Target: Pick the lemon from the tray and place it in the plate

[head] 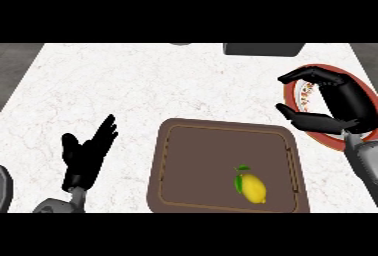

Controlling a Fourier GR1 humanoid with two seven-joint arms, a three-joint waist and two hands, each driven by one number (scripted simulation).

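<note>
A yellow lemon (254, 188) with a green leaf lies in the lower right part of the brown tray (192, 165). The plate (304, 95), white with a red rim, sits at the right, just beyond the tray's far right corner. My right hand (347, 102) hovers over the plate and hides most of it; its fingers and thumb are spread in a wide curve and hold nothing. My left hand (87, 150) rests at the lower left beside the tray, fingers straight and pointing up.
A dark rectangular object (263, 48) sits at the counter's far edge, right of centre. A grey round object (4, 190) shows at the left border. The white marble counter (133, 85) spreads around the tray.
</note>
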